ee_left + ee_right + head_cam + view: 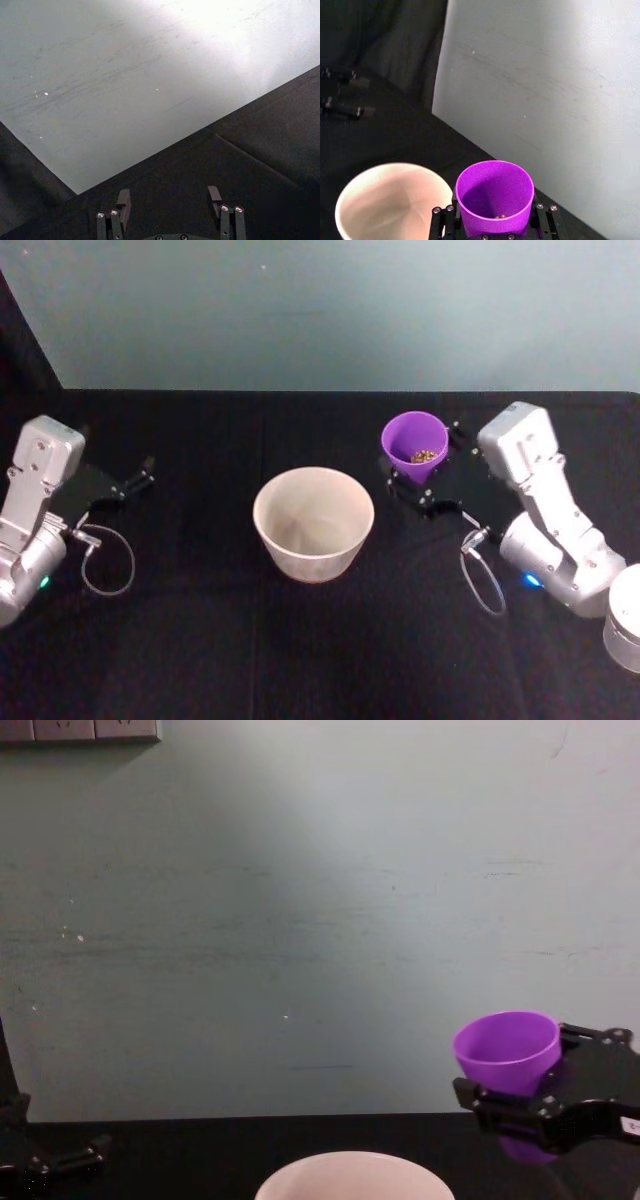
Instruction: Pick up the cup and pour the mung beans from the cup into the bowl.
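Purple tapered plastic cup (413, 440) is upright, pinched in my right gripper (424, 468), rim higher than the wide pale pinkish-white bowl (313, 523) just left of it. Brownish-olive mung beans (423, 456) lie in the cup's bottom. My left gripper (169, 196) is spread over the black table (200, 640), far left.

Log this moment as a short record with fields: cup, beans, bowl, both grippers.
cup: small bright purple plastic cup, upright, held to the bowl's right
beans: brownish-olive mung beans, at the cup's bottom
bowl: wide pale pinkish-white round bowl, on the black table, no beans inside
right gripper: shut on the cup
left gripper: open, holding nothing, at the table's left
pour: not yet begun
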